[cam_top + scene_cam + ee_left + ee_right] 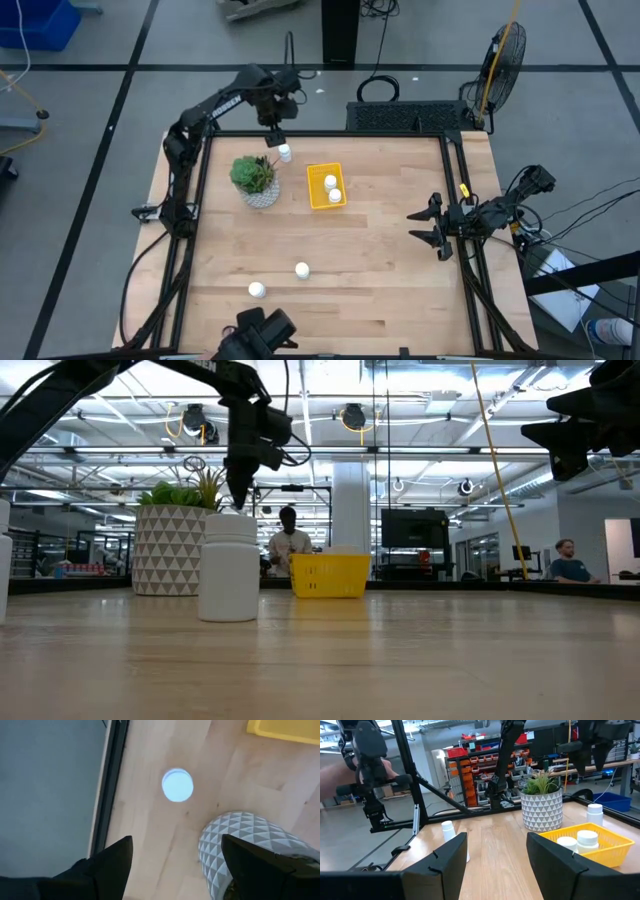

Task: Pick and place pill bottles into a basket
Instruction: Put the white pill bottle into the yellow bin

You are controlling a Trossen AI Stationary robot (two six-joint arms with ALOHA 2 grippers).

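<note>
The yellow basket [326,187] stands mid-table with two white pill bottles [332,188] inside; they also show in the right wrist view [587,839]. A third bottle [285,153] stands upright on the table near the far edge, beside the plant pot. My left gripper [273,135] hangs open above it and touches nothing. The left wrist view looks down on the bottle's cap [177,785] between the open fingers. Two more bottles [302,269] [257,290] stand near the front edge. My right gripper [432,226] waits open and empty at the table's right edge.
A green succulent in a whitish patterned pot [256,182] stands left of the basket, close to the far bottle, and shows beside my left fingers [240,840]. Black frame rails run along the table's edges [460,200]. Bare wood lies between the basket and the front bottles.
</note>
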